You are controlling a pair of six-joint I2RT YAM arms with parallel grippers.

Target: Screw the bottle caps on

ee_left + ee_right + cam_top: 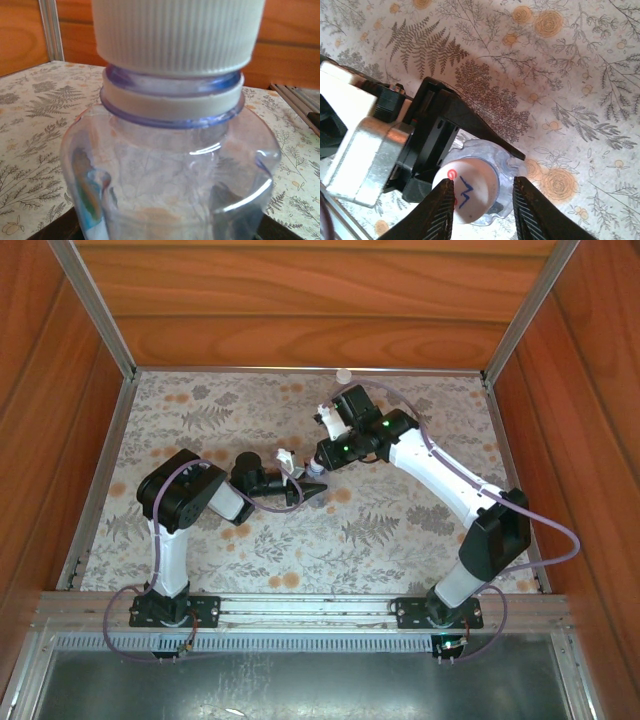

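Note:
A clear, bluish-lilac tinted bottle (170, 165) stands upright in the middle of the table, seen small in the top view as the bottle (314, 473). A white ribbed cap (175, 35) sits on its neck; its flat top carries red and blue pen marks on the cap (470, 192). My left gripper (305, 488) comes in from the left, shut on the bottle's body, its black fingers (470, 120) hugging the shoulder. My right gripper (484, 182) hangs above with both fingertips higher than the cap. The left finger is over its edge and the right finger stands a little clear.
A small whitish round thing (344, 375) lies at the table's far edge against the wooden back wall (310, 300). Wooden walls and metal rails (100, 480) close the floral table on three sides.

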